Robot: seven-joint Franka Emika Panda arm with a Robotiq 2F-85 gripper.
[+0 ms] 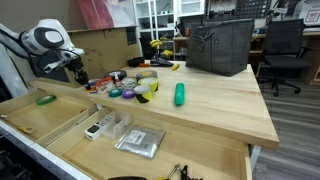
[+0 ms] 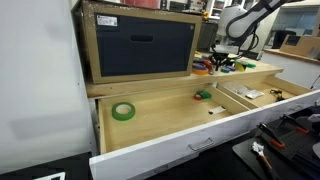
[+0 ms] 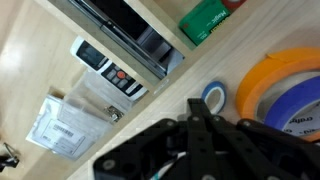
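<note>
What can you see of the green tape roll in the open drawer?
The green tape roll is a bright green ring with a paler inner core and an open centre. It lies flat on the light wooden floor of the drawer, just clear of the drawer's back wall. Only the drawer floor touches it. Its winding looks intact, with no loose end showing at this size.
</note>
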